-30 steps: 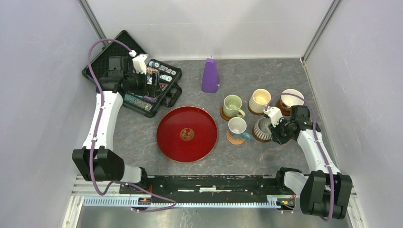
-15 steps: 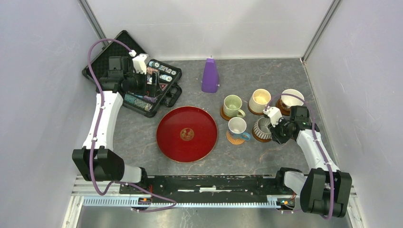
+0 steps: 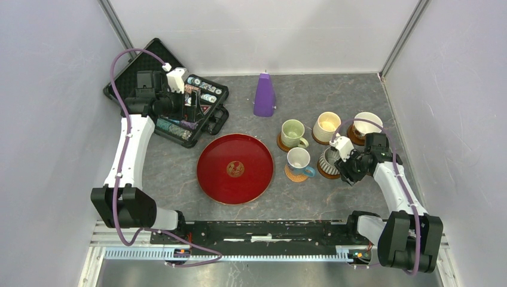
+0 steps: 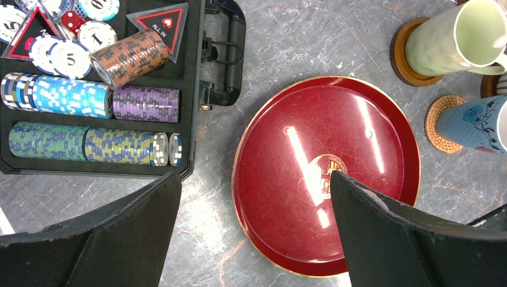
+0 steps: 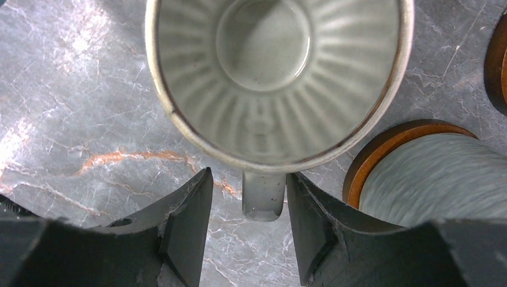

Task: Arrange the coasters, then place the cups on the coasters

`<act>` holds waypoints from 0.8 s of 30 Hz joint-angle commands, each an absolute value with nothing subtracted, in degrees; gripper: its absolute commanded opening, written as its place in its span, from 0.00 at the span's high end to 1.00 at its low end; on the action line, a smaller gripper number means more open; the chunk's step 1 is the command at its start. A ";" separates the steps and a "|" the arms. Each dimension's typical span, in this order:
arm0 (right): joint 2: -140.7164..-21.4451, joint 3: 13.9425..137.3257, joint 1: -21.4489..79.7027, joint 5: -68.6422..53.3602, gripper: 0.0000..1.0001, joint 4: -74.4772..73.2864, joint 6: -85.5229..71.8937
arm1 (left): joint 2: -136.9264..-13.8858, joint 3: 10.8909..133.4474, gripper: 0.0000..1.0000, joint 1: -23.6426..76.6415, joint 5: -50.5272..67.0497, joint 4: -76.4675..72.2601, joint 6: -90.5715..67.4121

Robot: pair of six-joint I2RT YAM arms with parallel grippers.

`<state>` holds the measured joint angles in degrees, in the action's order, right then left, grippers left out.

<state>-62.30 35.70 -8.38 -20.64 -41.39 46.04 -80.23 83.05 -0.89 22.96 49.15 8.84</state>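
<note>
The ribbed grey cup (image 5: 278, 78) stands upright, and in the top view (image 3: 328, 162) a dark coaster (image 3: 323, 174) shows under it. My right gripper (image 5: 249, 173) is open, its fingers either side of the cup's handle (image 5: 263, 197), with a clear gap on the left. Right of it a grey-blue cup (image 5: 436, 179) sits on a dark brown coaster (image 5: 359, 170). The pale green cup (image 3: 293, 133), cream-yellow cup (image 3: 327, 127) and patterned white cup (image 3: 366, 124) stand behind. A blue-handled cup (image 3: 298, 160) sits on the woven coaster (image 4: 435, 125). My left gripper (image 4: 255, 176) hangs open and holds nothing.
A large red round tray (image 3: 215, 161) lies mid-table, left of the cups. An open black case of poker chips (image 3: 179, 101) sits at the back left under my left arm. A purple cone (image 3: 263, 94) stands at the back centre.
The right gripper has opened off the ribbed grey cup's handle, and the arm shifted slightly. The left arm has not moved.
</note>
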 commanded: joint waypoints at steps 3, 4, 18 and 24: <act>-62.42 39.33 -8.57 -21.07 0.45 -46.81 51.36 | -79.05 82.16 0.00 -0.79 23.28 46.79 11.01; -62.37 39.44 -8.60 -21.10 0.46 -47.24 51.69 | -78.91 81.85 0.00 -0.79 23.38 46.51 11.04; -61.58 45.22 -8.57 -20.37 0.18 -53.32 52.29 | -79.39 81.19 0.00 0.97 24.83 58.63 27.81; -61.19 49.22 -8.57 -20.20 0.02 -55.75 51.34 | -78.53 74.28 0.00 9.40 17.98 61.03 36.03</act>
<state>-61.95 44.84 -8.38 -20.29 -52.90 51.86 -79.85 78.15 4.27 21.54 57.23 26.61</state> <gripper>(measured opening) 0.968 0.997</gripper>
